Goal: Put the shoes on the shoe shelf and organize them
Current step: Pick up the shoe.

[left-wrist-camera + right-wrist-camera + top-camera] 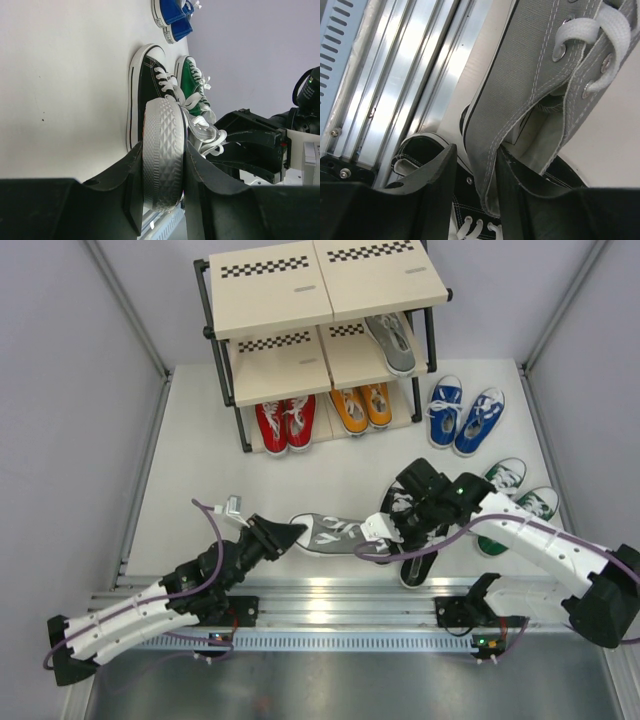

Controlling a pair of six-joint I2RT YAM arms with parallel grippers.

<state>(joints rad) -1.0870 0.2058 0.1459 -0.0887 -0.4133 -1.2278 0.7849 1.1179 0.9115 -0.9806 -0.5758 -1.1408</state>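
A grey shoe (330, 533) hangs between my two grippers above the table's near middle. My left gripper (290, 533) is shut on its ribbed toe cap (162, 155). My right gripper (385, 530) straddles the grey shoe's side wall (520, 100) by the opening. One finger (520, 200) lies against the canvas inside and the other finger (430, 190) stands a little off it. A second grey shoe (392, 342) lies on the middle board of the shoe shelf (270, 285). The red pair (285, 425) and the orange pair (362, 407) sit on its bottom tier.
The black pair (415, 550) lies right under my right gripper and shows below its fingers (420, 150). The green pair (515, 490) sits to the right, and the blue pair (465, 415) beside the shelf. A metal rail (330, 600) runs along the near edge.
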